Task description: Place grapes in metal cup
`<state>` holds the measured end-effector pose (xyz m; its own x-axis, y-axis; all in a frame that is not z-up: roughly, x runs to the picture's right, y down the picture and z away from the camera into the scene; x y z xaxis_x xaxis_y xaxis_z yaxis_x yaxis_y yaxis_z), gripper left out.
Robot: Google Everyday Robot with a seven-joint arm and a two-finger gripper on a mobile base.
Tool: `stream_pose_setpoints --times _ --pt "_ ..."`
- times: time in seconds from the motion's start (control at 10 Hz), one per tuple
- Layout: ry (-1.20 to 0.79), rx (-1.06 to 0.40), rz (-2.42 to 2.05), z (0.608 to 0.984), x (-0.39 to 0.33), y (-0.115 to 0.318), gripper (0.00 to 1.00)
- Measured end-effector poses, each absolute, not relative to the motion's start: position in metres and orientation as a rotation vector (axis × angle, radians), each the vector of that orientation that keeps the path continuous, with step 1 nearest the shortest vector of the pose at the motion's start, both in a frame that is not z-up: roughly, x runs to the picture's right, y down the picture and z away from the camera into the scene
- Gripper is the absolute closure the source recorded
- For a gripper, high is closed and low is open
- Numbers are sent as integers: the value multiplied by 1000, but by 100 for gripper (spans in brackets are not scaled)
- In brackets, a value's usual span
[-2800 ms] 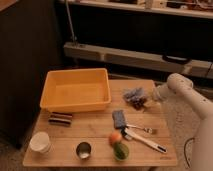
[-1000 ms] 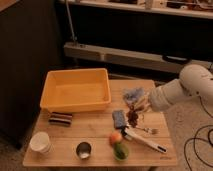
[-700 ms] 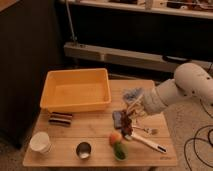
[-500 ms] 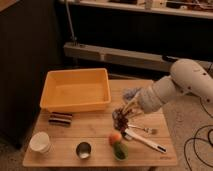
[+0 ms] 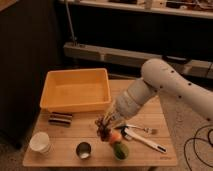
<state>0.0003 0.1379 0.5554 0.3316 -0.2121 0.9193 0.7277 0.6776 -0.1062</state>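
My gripper [image 5: 106, 121] is over the middle of the wooden table [image 5: 65, 152] and is shut on a dark bunch of grapes [image 5: 103, 130] that hangs just below it. The white arm reaches in from the right. The metal cup [image 5: 83, 149] stands near the front edge, below and to the left of the grapes, a short gap away. The grapes hang above the table, apart from the cup.
A yellow bin [image 5: 76, 90] sits at the back left. A dark flat object [image 5: 60, 118] lies in front of it. A white cup [image 5: 40, 142] stands at the front left. An orange fruit [image 5: 115, 137], a green fruit [image 5: 120, 150] and utensils [image 5: 142, 136] lie right of the metal cup.
The arm has swung left and forward, carrying the grapes from the table's right-centre toward the metal cup. The blue-grey item near the centre is now hidden behind the arm.
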Motion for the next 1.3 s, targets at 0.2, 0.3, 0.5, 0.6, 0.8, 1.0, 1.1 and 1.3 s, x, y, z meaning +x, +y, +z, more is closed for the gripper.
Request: stream_pose_setpoints --times 0.2,0.3,0.5,0.6,0.8,1.0,1.1,1.3 --pt "-1096 -611 -701 556 -16 150 100" --pt "-1147 -664 -718 562 -30 157 100" --pt "-1205 -717 -703 572 -38 157 100" --pt "-1240 -750 -706 576 -48 156 100" --pt "-1261 -798 -720 575 -56 160 100" --pt "-1267 -835 -739 571 -61 167 100" --pt "-1267 -846 -747 570 -62 170 100" --pt "-1278 -863 -763 569 -68 176 100"
